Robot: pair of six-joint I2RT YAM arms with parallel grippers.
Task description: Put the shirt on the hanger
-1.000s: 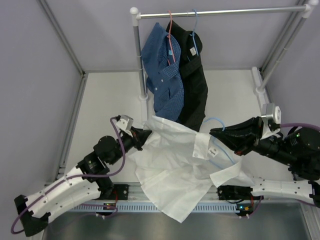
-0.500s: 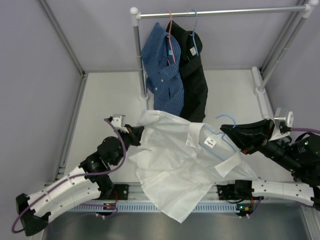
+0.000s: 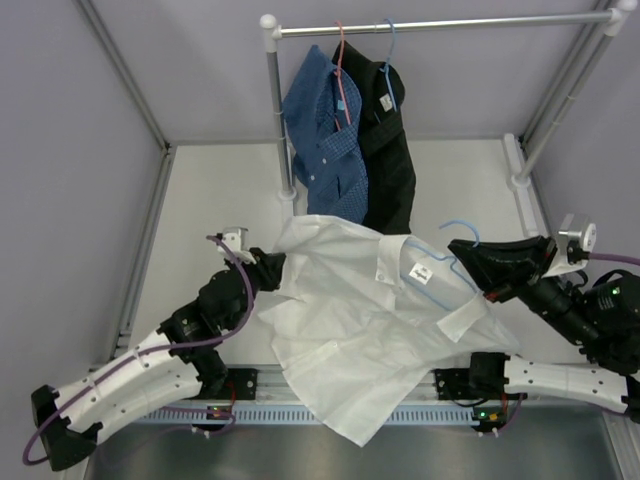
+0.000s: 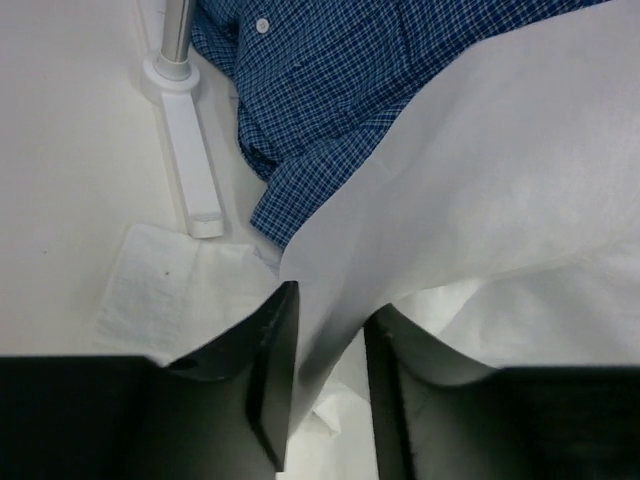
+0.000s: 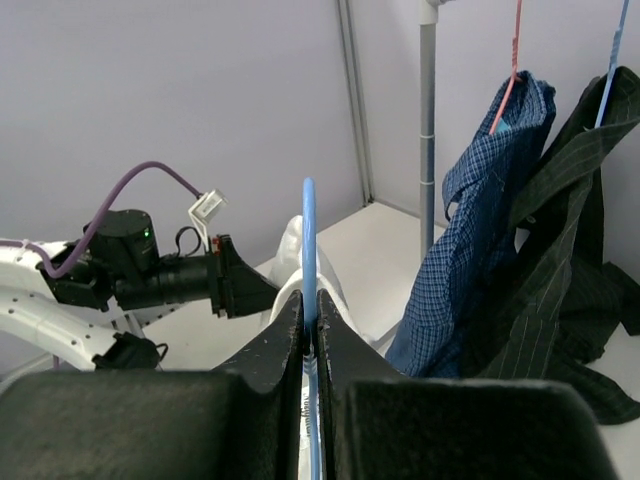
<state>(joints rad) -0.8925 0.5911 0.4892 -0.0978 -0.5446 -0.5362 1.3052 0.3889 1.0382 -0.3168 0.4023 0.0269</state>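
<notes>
The white shirt (image 3: 360, 330) hangs spread between both arms above the table's front edge. My left gripper (image 3: 272, 270) is slightly open around its left shoulder edge; in the left wrist view the white cloth (image 4: 480, 190) runs between the black fingers (image 4: 272, 370). My right gripper (image 3: 462, 262) is shut on the light-blue wire hanger (image 3: 445, 270) near its hook, which sticks out at the collar. In the right wrist view the blue wire (image 5: 309, 240) stands pinched between the closed fingers (image 5: 285, 345), with the shirt (image 5: 295, 270) behind it.
A rail (image 3: 440, 24) at the back holds a blue checked shirt (image 3: 330, 140) on a pink hanger and a black shirt (image 3: 390, 160) on a blue hanger. The rail's left post (image 3: 278, 110) stands just behind the white shirt. Frame posts stand at the sides.
My right gripper has drawn the hanger to the right and pulled the shirt out wider. My left gripper has moved a little left and down, opening around the cloth.
</notes>
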